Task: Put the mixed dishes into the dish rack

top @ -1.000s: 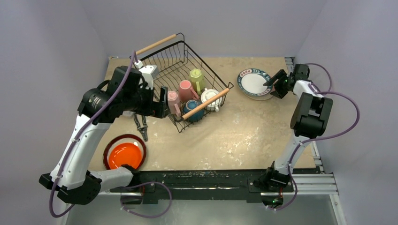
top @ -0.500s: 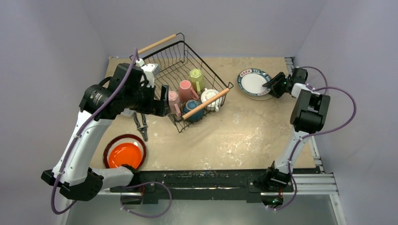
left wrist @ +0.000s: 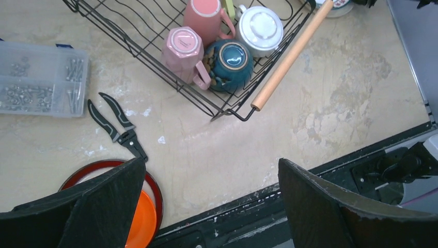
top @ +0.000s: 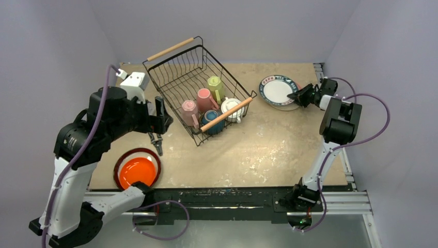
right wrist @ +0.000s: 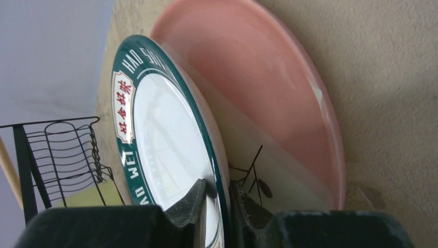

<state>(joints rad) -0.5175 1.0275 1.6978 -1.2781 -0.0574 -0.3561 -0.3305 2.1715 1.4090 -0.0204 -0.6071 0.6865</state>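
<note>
The dish rack (top: pixel 172 49) stands at the back, holding two pink mugs (top: pixel 189 111), a yellow-green mug (top: pixel 216 85), a white cup (top: pixel 231 108) and a teal bowl (top: pixel 210 120). Right of it, a teal-rimmed plate (top: pixel 277 90) lies on a pink-white plate (right wrist: pixel 268 103). My right gripper (right wrist: pixel 222 194) is shut on the teal-rimmed plate's near rim, one finger above it and one below. My left gripper (left wrist: pixel 212 175) hangs open and empty over the table left of the rack (left wrist: pixel 155 57). An orange plate (top: pixel 137 170) sits in a dark red-rimmed plate (top: pixel 120 161) at the front left.
Black pliers (top: pixel 156 142) lie between the rack and the orange plate. A clear box of screws (left wrist: pixel 38 80) sits left of the rack. The table's black front rail (left wrist: pixel 248 206) runs well in front of my left gripper.
My right gripper's fingers have closed on the teal-rimmed plate's rim. My left arm has drawn back from the rack's left side, leftward and higher, still open.
</note>
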